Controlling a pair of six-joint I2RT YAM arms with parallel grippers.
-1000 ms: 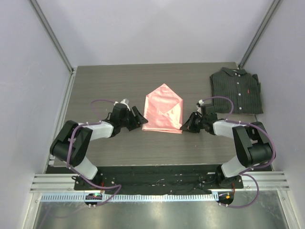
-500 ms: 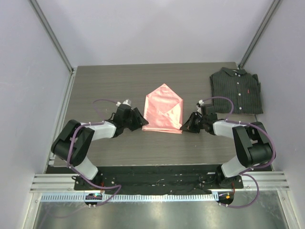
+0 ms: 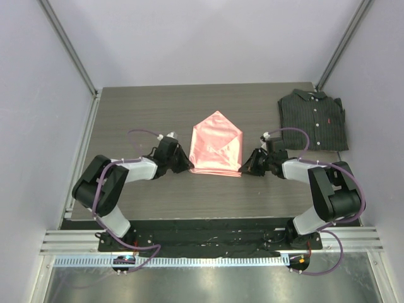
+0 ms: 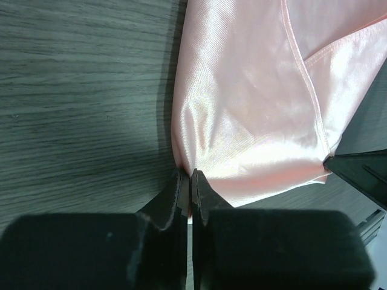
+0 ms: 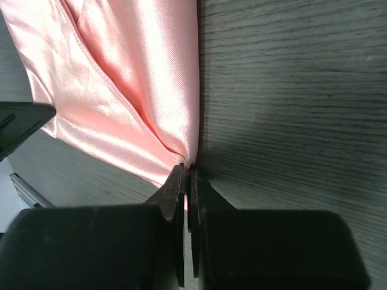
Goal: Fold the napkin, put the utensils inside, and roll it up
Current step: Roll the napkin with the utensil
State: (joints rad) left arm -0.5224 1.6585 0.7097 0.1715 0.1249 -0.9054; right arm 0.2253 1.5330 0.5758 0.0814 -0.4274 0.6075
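Note:
The salmon-pink satin napkin lies folded on the table, with a point at the far end and a straight near edge. My left gripper is shut on the napkin's near left corner. At the near right corner, my right gripper is also shut on the cloth. In the left wrist view the napkin spreads up and to the right from the pinched corner; in the right wrist view the napkin spreads up and to the left. The utensils are out of view.
A dark pinstriped folded shirt lies at the back right of the table. Grey walls with metal corner posts enclose the table on three sides.
My left gripper lowered to the napkin's near left corner and shut on it. The right gripper has stayed on the near right corner.

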